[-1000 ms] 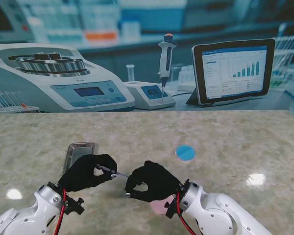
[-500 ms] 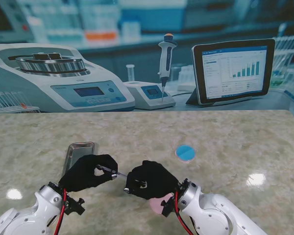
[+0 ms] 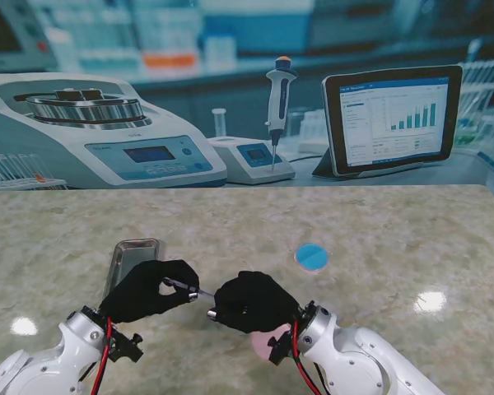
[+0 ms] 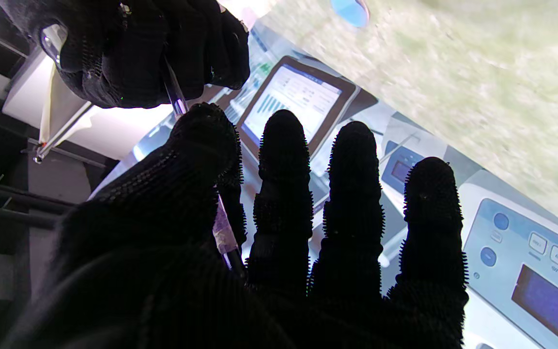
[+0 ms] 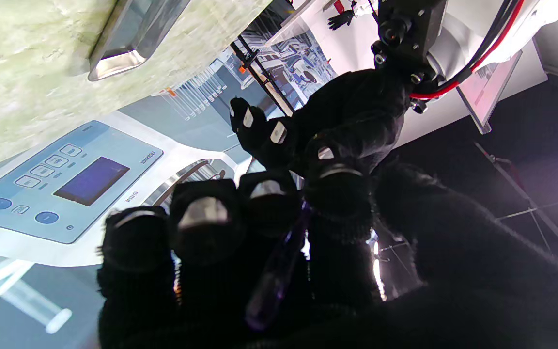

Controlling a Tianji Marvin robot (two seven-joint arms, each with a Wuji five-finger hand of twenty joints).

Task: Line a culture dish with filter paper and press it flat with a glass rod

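A thin glass rod (image 3: 199,291) hangs level above the table's near edge, spanning both black-gloved hands. My left hand (image 3: 148,290) pinches one end between thumb and forefinger; in its wrist view the rod (image 4: 223,232) runs past the thumb while the other fingers (image 4: 351,203) stay straight. My right hand (image 3: 251,303) is curled around the other end, and the rod (image 5: 279,271) shows between its bent fingers (image 5: 201,218). A small blue round dish (image 3: 313,257) lies on the table farther from me, to the right of both hands. A pink patch (image 3: 263,346) shows under the right wrist.
A metal tray (image 3: 132,253) lies just beyond my left hand, partly hidden by it. The marble table (image 3: 412,239) ends at a printed lab backdrop with a centrifuge (image 3: 90,123), a pipette (image 3: 278,99) and a tablet (image 3: 391,119).
My right hand has slid a little left along the rod toward my left hand, with its fingers curled tighter. My left hand has stayed where it was.
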